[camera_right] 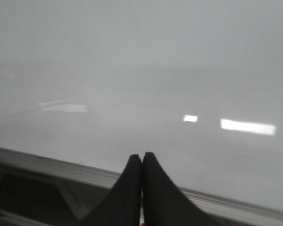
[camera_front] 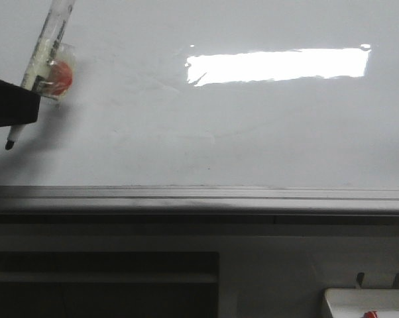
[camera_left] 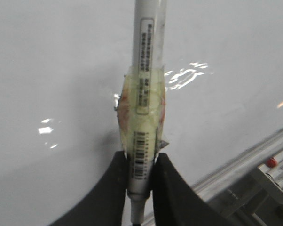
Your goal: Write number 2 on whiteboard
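The whiteboard (camera_front: 252, 132) fills the front view, glossy white with faint smudges, a bright rectangular reflection and a grey lower frame. No number 2 shows on it. My left gripper (camera_left: 140, 162) is shut on a white marker (camera_left: 146, 80) wrapped in yellowish tape. In the front view the gripper (camera_front: 14, 103) is at the far left and the marker (camera_front: 44, 53) tilts, its black tip down in front of the board's left part. I cannot tell whether the tip touches. My right gripper (camera_right: 142, 157) is shut and empty, near the board's lower frame (camera_right: 235, 207).
A small white tray (camera_front: 368, 305) with a red item sits at the front right below the board. Spare markers (camera_left: 280, 172) lie in a holder beside the frame in the left wrist view. A dark shelf opening is under the frame at the left.
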Robot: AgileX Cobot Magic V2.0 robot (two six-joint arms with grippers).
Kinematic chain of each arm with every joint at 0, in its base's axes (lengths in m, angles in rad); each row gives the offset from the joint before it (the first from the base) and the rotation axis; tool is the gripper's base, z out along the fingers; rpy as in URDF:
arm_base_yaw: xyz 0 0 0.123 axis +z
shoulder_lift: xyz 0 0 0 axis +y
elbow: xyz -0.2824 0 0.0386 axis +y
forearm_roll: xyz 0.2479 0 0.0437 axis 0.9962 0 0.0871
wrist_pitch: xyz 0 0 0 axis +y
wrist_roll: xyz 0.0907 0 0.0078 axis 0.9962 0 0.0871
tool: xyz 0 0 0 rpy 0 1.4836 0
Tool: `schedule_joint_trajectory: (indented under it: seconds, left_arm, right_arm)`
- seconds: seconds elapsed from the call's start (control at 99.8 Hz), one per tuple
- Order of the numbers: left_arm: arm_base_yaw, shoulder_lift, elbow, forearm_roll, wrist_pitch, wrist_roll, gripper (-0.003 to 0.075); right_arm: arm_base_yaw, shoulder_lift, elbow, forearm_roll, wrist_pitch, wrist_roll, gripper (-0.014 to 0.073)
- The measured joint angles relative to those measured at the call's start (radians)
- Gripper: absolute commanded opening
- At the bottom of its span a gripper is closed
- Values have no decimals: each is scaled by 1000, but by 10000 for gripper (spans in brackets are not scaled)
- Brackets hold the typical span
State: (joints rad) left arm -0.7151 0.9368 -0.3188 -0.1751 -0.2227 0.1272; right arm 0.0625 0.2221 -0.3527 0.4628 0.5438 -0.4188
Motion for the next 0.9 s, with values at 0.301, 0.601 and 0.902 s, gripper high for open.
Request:
schedule_joint_trajectory:
  seconds: [0.301,0.601,0.902]
  left_arm:
    - [-114,-112,0,268,40,0,-20]
    - [-198,-116,0,483,80,0,-20]
    - [-202,-116,0,589,79,0,-20]
  right_arm:
    - [178,134,-118,285,114,-408,-39]
    - [475,383,-259,322,164,-605,430]
    - [664,658,-395,325,61,-633,407]
